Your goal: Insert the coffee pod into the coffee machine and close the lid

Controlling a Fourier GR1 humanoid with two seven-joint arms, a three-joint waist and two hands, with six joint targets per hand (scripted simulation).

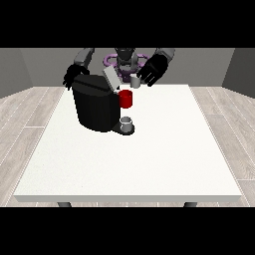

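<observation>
Black and boxy, the coffee machine (94, 107) stands on the white table (149, 159), toward the robot's side and left of the middle. Its grey lid (111, 78) is tilted up and open above the red holder (126, 98) that juts from the machine's front. Below the holder a small grey cup (126, 122) sits on the machine's base.

The hand at the view's right (153, 69) hangs above the far edge of the table with its fingers curled round a small grey coffee pod (134, 80) — the pod is in the air, just above and a little to the right of the red holder, not yet inside it. The hand at the view's left (72, 76) shows behind the machine's top corner — whether its fingers are spread or closed I cannot tell.
</observation>
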